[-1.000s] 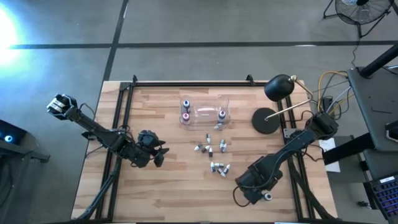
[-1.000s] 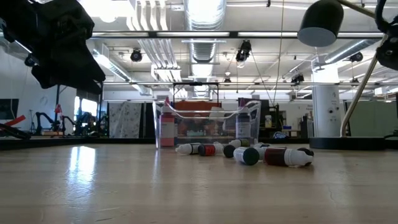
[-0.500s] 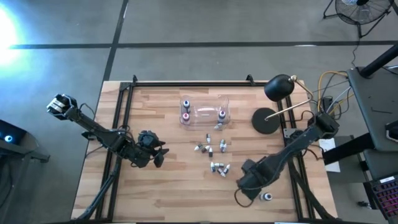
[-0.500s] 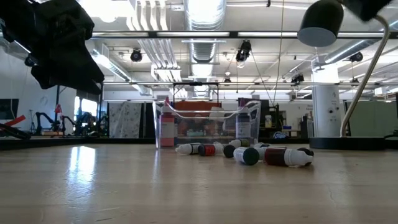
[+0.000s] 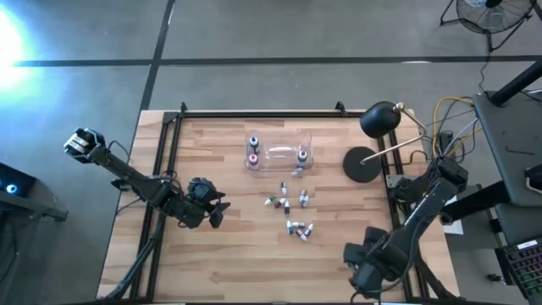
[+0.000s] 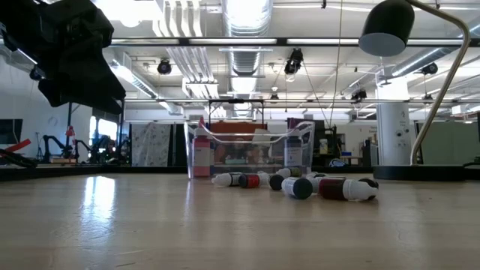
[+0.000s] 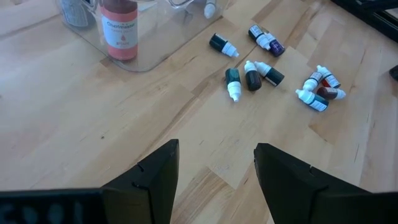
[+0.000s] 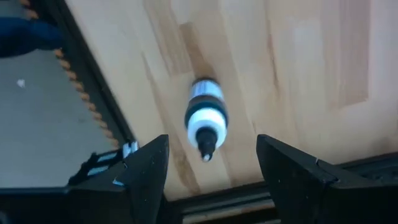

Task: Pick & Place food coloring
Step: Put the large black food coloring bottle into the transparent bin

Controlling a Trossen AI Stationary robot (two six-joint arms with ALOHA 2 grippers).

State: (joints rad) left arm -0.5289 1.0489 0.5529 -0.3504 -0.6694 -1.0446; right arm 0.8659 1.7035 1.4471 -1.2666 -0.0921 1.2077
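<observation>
Several small food coloring bottles (image 5: 292,213) lie scattered on the wooden table in front of a clear plastic box (image 5: 279,151), in which a few bottles stand upright. One more bottle (image 8: 205,118), with a white cap, stands alone near the table's near right corner. My right gripper (image 8: 211,146) hangs open above it, pointing down, one finger on each side and clear of it. In the high view that gripper (image 5: 366,273) hides the bottle. My left gripper (image 7: 216,149) waits open over the table's left half (image 5: 212,207), aimed at the scattered bottles (image 7: 261,71).
A black desk lamp (image 5: 364,161) stands at the far right, its head (image 5: 381,119) over the table's edge. The table's dark frame rail (image 8: 93,112) and the floor run close beside the lone bottle. The scattered bottles lie between the two arms.
My right gripper has risen, rolling about its own axis. It still stands over the lone bottle, which had shown beside it in the high view. Its arm has left the low view. The bottles have not moved.
</observation>
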